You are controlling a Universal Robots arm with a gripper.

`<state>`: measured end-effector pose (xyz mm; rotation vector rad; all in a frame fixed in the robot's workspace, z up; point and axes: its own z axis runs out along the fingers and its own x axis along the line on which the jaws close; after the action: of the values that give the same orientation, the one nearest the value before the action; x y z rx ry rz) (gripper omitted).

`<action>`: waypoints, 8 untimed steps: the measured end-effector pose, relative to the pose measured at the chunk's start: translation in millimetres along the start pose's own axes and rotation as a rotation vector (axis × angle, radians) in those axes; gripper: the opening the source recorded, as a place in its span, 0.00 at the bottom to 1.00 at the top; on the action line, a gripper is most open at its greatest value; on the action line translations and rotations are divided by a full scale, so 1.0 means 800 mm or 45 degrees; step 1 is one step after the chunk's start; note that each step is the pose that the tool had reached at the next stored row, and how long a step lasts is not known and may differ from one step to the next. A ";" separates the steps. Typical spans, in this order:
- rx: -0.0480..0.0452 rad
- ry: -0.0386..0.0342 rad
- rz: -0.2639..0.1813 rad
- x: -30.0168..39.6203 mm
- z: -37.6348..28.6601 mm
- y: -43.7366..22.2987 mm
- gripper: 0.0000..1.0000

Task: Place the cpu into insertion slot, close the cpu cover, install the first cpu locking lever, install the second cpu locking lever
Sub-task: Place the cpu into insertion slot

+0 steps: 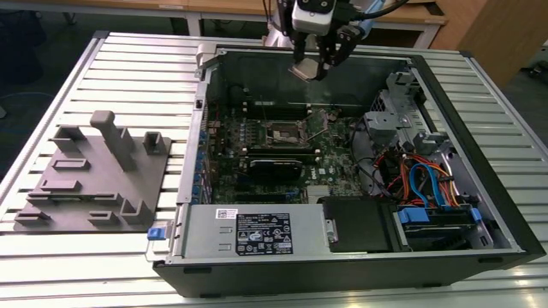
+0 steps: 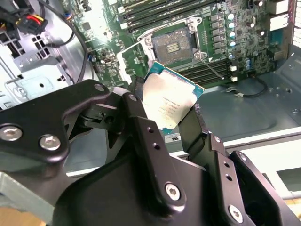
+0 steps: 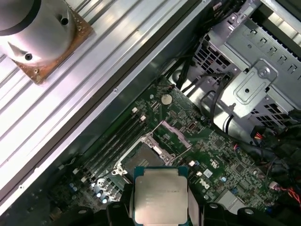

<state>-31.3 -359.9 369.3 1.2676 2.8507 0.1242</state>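
Note:
My gripper (image 1: pixel 319 66) hangs above the far wall of the open computer case, shut on the cpu (image 1: pixel 303 70), a flat square chip with a dull silver top. Both wrist views show the cpu (image 2: pixel 171 100) (image 3: pixel 160 195) clamped edge to edge between the black fingers (image 2: pixel 137 110). Below it on the green motherboard lies the insertion slot (image 1: pixel 285 132) (image 2: pixel 173 44) (image 3: pixel 140 159), dark and uncovered. The cpu cover (image 2: pixel 135 57) (image 3: pixel 173 136) stands swung open beside the slot. A thin locking lever (image 2: pixel 212 69) sticks up next to the slot.
A grey fixture block (image 1: pixel 94 173) lies on the slatted table at the exterior view's left. Inside the case sit a power supply (image 1: pixel 256 234), a metal drive cage (image 1: pixel 394 122), coloured cables (image 1: pixel 424 179) and black memory slots (image 2: pixel 160 12).

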 end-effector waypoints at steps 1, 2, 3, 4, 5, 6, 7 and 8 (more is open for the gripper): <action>0.000 -0.0004 0.005 0.0012 0.0001 -0.0013 0.54; 0.000 -0.0007 0.008 0.0021 0.0001 -0.0023 0.54; -0.001 -0.0007 0.009 0.0027 0.0001 -0.0029 0.54; -0.001 -0.0007 0.010 0.0027 0.0002 -0.0030 0.54; -0.001 -0.0007 0.010 0.0028 0.0002 -0.0031 0.54; -0.001 -0.0007 0.010 0.0028 0.0002 -0.0031 0.54; -0.001 -0.0007 0.010 0.0027 0.0001 -0.0031 0.54; -0.001 -0.0007 0.010 0.0028 0.0001 -0.0031 0.54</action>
<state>-34.7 -359.9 369.0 1.2785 2.8454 0.1245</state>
